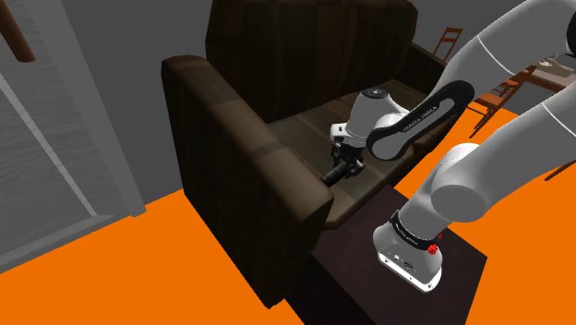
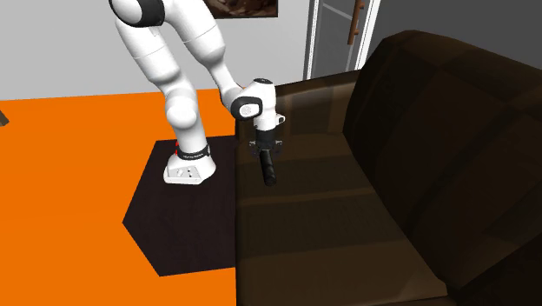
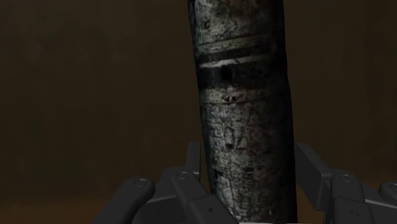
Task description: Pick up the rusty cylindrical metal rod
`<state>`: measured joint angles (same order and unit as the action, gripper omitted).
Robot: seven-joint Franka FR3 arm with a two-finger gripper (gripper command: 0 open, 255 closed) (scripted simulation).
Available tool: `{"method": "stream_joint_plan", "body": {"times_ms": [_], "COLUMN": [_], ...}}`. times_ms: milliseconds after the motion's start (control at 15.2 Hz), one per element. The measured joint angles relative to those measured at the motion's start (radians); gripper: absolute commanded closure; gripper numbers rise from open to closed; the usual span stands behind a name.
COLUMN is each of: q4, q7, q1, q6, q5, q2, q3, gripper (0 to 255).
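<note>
We found the rod (image 3: 245, 127) standing between the jaws, which were closed on it from both sides near one end. The black fingers (image 3: 310, 164) lay against its flanks, with nothing else in their hold. In the shoulder view the rod pointed away from the hand of the white arm (image 1: 415, 115), down toward the seat of the dark brown sofa (image 1: 231, 138). Whether its far tip touched the cushion we could not tell. Its surface was grey, mottled and scored, with a dark band round it. We judged it stiff and fairly heavy for its bulk, its pitted skin giving the grip some bite. Yet a round body held by one end may swing or roll, so a hold nearer the middle would be steadier.
</note>
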<state>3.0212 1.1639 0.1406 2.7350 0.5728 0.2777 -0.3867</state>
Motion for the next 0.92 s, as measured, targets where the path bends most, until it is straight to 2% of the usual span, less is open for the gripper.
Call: {"method": "stream_joint_plan", "body": {"times_ms": [396, 924], "q4": [-0.001, -0.006], "q7": [0.004, 0.049], "q1": [0.003, 0.021], "q6": [-0.013, -0.199], "q5": [-0.006, -0.061], "q2": [0.012, 0.193], "q3": [0.0, 0.007], "gripper": [255, 255]}}
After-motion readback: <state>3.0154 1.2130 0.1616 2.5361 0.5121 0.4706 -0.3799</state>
